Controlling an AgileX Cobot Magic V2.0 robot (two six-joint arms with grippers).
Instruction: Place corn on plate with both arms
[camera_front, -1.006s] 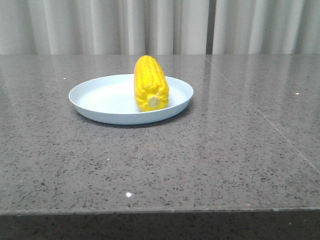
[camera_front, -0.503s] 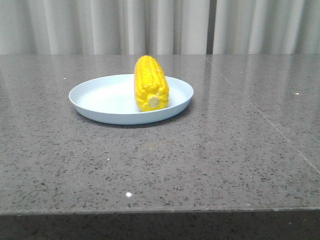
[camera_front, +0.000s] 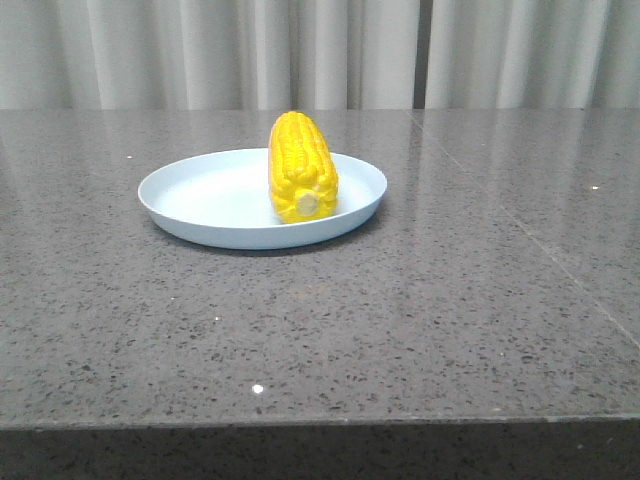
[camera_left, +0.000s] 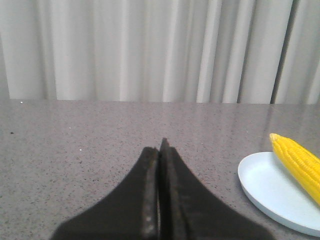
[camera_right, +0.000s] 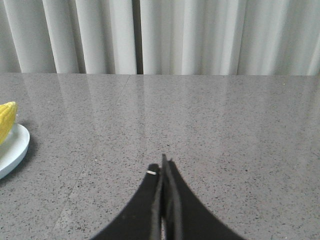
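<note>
The yellow corn lies on the pale blue plate, right of the plate's middle, its pale stub end toward the camera. Neither arm shows in the front view. In the left wrist view my left gripper is shut and empty, high over bare table, with the plate and corn off to one side. In the right wrist view my right gripper is shut and empty over bare table; the plate's rim and the corn's tip show at the frame's edge.
The plate stands on a grey speckled stone table whose front edge runs near the bottom of the front view. Pale curtains hang behind the table's far edge.
</note>
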